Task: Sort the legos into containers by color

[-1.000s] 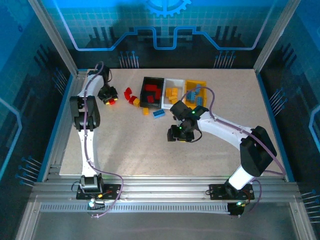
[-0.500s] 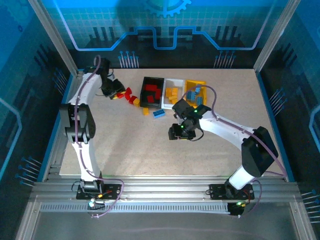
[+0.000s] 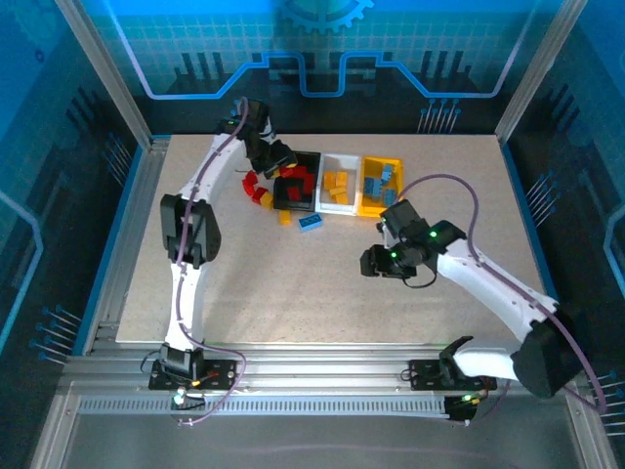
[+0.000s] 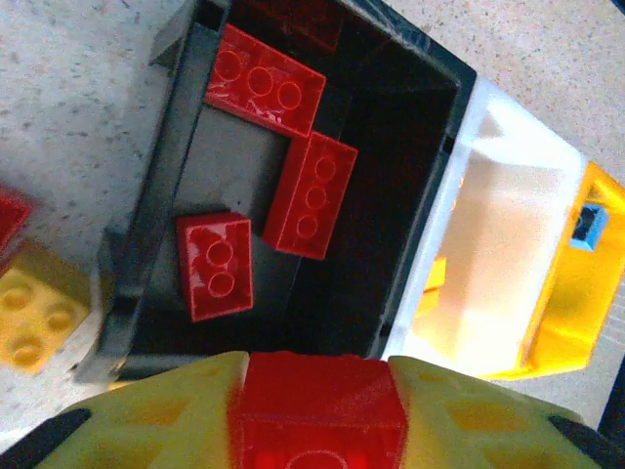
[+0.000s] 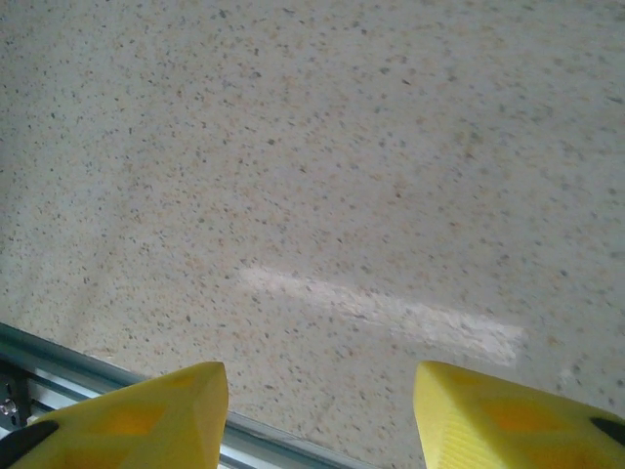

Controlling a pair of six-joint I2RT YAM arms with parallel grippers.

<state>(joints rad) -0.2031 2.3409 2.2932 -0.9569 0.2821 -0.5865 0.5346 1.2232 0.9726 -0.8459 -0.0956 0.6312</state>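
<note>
The left arm (image 3: pixel 208 174) reaches far forward; the left gripper (image 4: pixel 317 396) points down, its fingers (image 4: pixel 156 415) pressed on both sides of a red brick (image 4: pixel 322 415). The right arm (image 3: pixel 488 285) is bent and low, the right gripper (image 5: pixel 320 405) facing the bench (image 5: pixel 342 147), fingers apart.

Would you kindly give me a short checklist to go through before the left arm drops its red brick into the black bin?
1. Grip: red brick held between the left hand's fingers: ok.
2. Aim: left hand lined up with the black bin, whose opening lies straight ahead of the fingers: ok.
3. Colour match: three red bricks inside, no other colour seen: ok.
4. Brick will clear the bin's near rim on release: cannot tell.
5. Other arm clear: right hand open, empty, over bare table: ok.
6. Sorting finished: not ok, a yellow brick lies outside the bin.
</note>
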